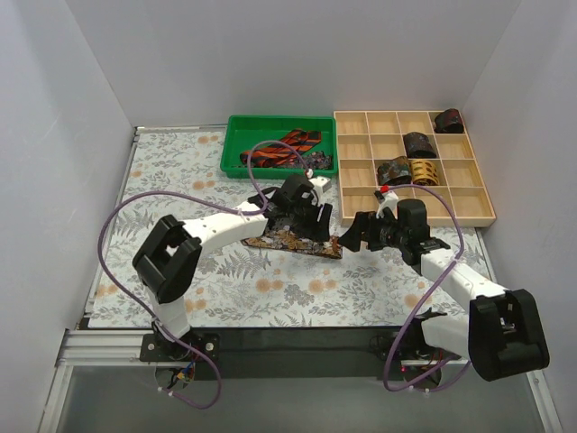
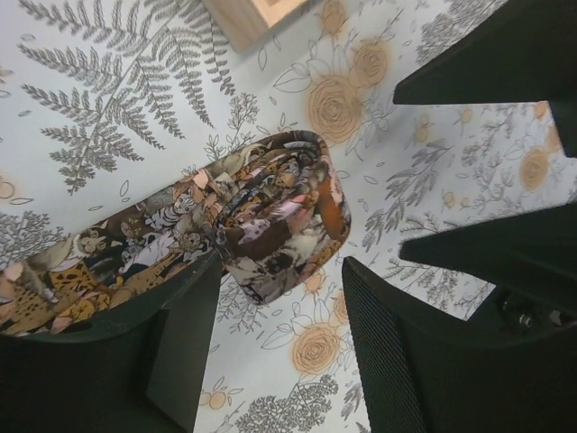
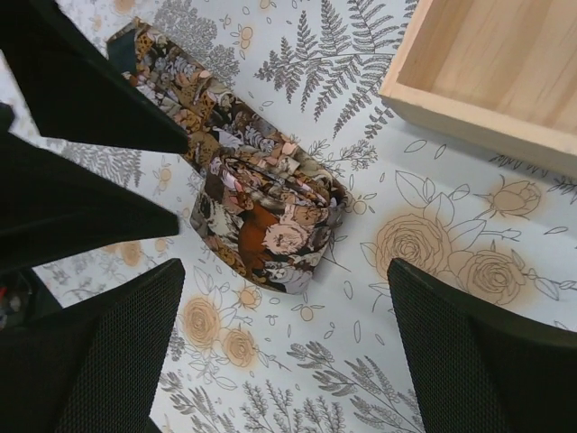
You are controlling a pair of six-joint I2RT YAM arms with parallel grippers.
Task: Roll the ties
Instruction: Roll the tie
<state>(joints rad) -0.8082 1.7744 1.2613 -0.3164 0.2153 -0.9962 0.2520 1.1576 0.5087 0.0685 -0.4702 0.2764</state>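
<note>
**A:** Where's the tie?

**B:** Mid-counter, lying left to right. Its right end is a coil, and the flat tail runs left.

**A:** Hands?

**B:** Both are released and hold nothing. The left hand straddles the coil. The right hand is just right of it.

**A:** Containers?

**B:** The wooden tray, far right, holds four rolled ties. The green bin holds loose ties.

animal-print tie: half-rolled, tail flat | red-striped tie: loose, unrolled | rolled ties: four coils
</note>
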